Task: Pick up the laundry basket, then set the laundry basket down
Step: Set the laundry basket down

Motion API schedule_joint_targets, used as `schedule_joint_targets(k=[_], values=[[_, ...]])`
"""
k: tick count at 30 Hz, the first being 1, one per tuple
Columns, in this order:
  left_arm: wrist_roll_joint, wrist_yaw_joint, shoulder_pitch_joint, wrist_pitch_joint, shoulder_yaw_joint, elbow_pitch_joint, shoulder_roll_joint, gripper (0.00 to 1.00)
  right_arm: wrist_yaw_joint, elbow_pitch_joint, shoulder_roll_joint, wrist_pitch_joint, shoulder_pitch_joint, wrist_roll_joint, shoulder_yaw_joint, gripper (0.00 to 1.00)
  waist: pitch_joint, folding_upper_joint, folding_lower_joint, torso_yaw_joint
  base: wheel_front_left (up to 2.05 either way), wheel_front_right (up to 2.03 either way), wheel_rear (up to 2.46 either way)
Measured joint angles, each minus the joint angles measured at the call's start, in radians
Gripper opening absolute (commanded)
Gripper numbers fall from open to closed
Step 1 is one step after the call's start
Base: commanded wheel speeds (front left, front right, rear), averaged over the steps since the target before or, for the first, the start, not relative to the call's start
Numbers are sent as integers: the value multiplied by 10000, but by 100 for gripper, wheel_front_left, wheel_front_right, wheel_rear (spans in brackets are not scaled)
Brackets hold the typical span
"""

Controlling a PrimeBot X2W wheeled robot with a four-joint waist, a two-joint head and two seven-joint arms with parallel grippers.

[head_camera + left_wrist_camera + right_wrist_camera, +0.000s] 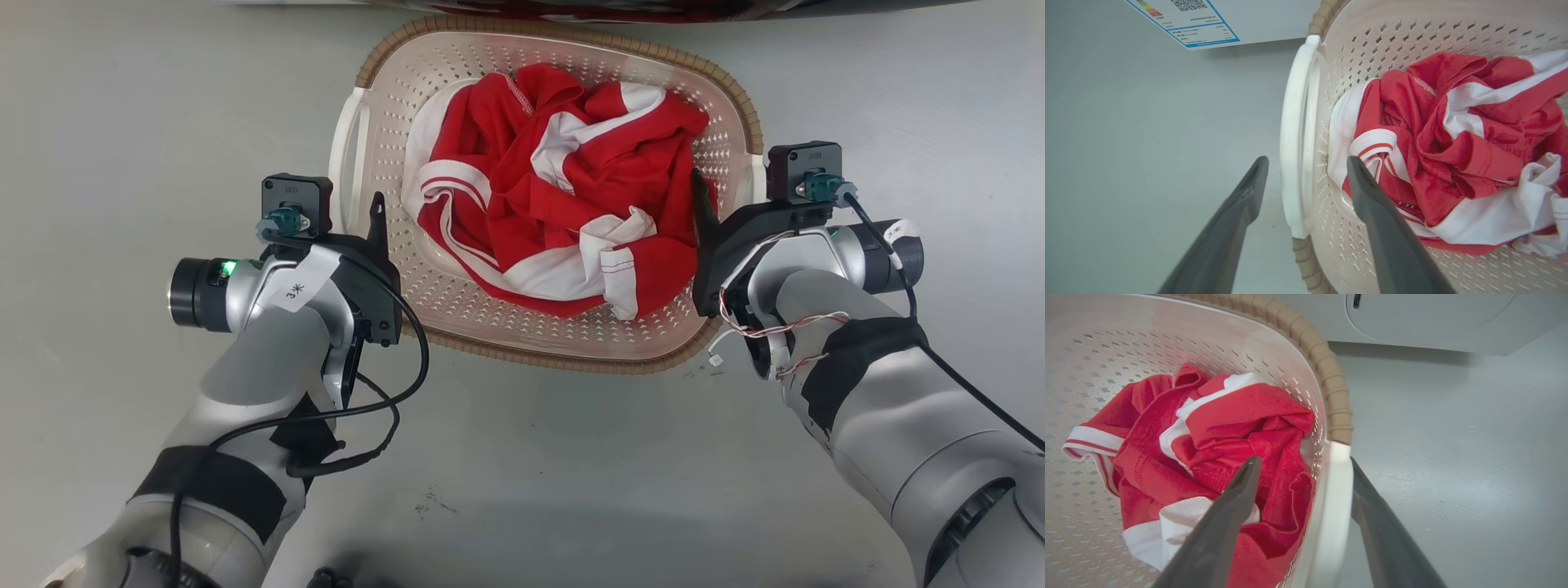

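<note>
Head view: laundry basket [563, 359] on floor between our arms, long axis running pincer to pincer. Left pincer [1307, 161] spread wide, astride left loop handle [1292, 143]; right pincer [1303, 461] likewise astride right loop handle [1337, 490]. Neither clamps anything. We judge next: close both, lift level.

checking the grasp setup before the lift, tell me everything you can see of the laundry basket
The laundry basket is cream-white perforated plastic, rounded-rectangular, with a brown woven-look rim and a white loop handle on each short side. It appears to sit upright on the grey floor, holding a crumpled red-and-white garment. The left gripper and right gripper each straddle a handle, one finger inside, one outside, jaws open.
</note>
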Motion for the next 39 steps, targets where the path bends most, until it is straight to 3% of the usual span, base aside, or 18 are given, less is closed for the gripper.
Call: schedule_joint_targets(k=[16,28,39], values=[[-17,56,314,-215,63,86,-4,100,25,128,13,-330,15,-2,8,100,-677,0,0,-96,0,0,0],[-10,-201,1046,-366,88,29,221,100,25,44,42,-589,539,-33,-119,100,-1868,0,0,-365,0,0,0],[326,-151,2306,-368,351,-1208,777,100,25,-775,29,-598,1685,23,-1177,100,-3436,-1,0,-653,0,0,0]])
